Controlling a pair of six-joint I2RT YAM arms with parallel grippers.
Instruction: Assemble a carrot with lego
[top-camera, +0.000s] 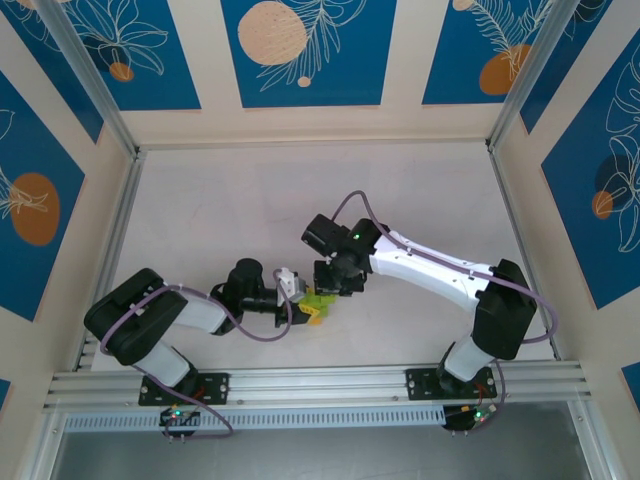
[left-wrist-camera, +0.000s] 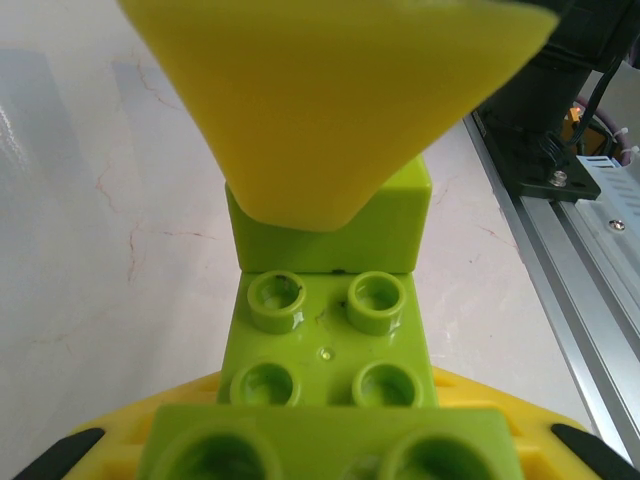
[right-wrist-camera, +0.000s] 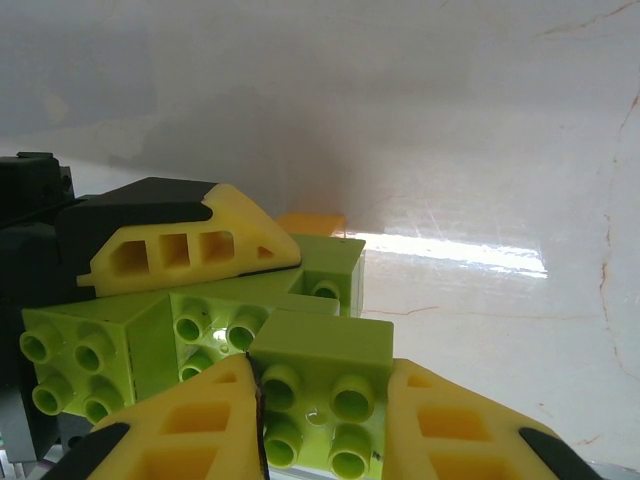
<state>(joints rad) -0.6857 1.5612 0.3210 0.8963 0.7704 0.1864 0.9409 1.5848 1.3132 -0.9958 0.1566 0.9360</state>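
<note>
Reaching inward, elbows bent, left pincer (top-camera: 311, 308) and right pincer (top-camera: 329, 291) meeting, both clamped on the carrot (left-wrist-camera: 330, 335)

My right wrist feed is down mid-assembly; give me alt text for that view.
The right gripper is shut on a lime-green brick, studs toward the camera, up against a cluster of joined lime-green bricks. The left gripper's finger lies across that cluster, an orange brick behind, on a white table.
</note>
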